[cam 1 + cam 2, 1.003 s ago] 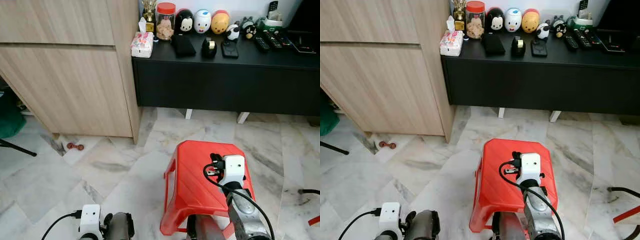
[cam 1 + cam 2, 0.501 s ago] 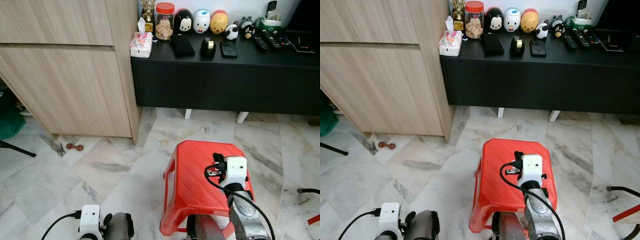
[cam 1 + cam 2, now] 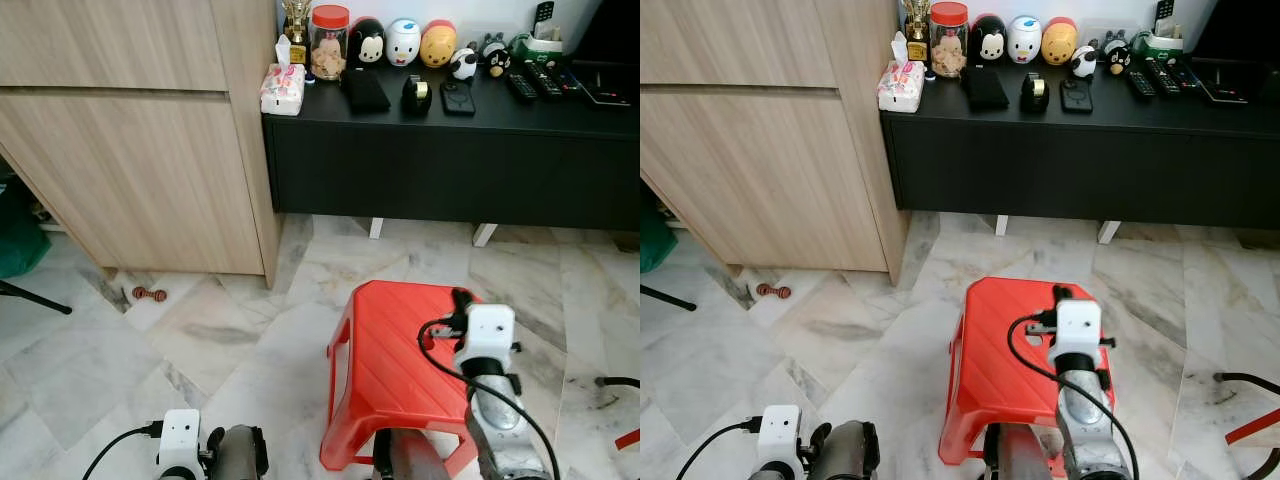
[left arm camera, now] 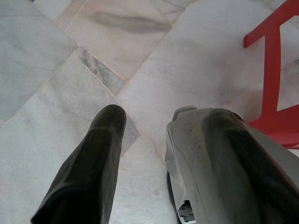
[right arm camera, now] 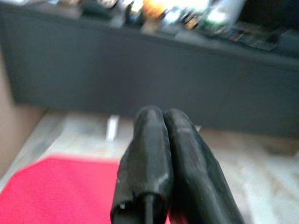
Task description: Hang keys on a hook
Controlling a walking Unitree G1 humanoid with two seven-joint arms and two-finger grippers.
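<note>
Marble floor point(image 3: 200, 340), red stool point(image 3: 395, 360), right gripper point(image 5: 161, 116) above

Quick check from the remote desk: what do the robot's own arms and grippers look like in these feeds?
Both arms are silver metal. The right arm carries a white boxy wrist camera with a black cable looping off it. The left arm has the same white camera box and black cable. The right gripper has two long, rounded black fingers; the left gripper has matching black fingers.
</note>
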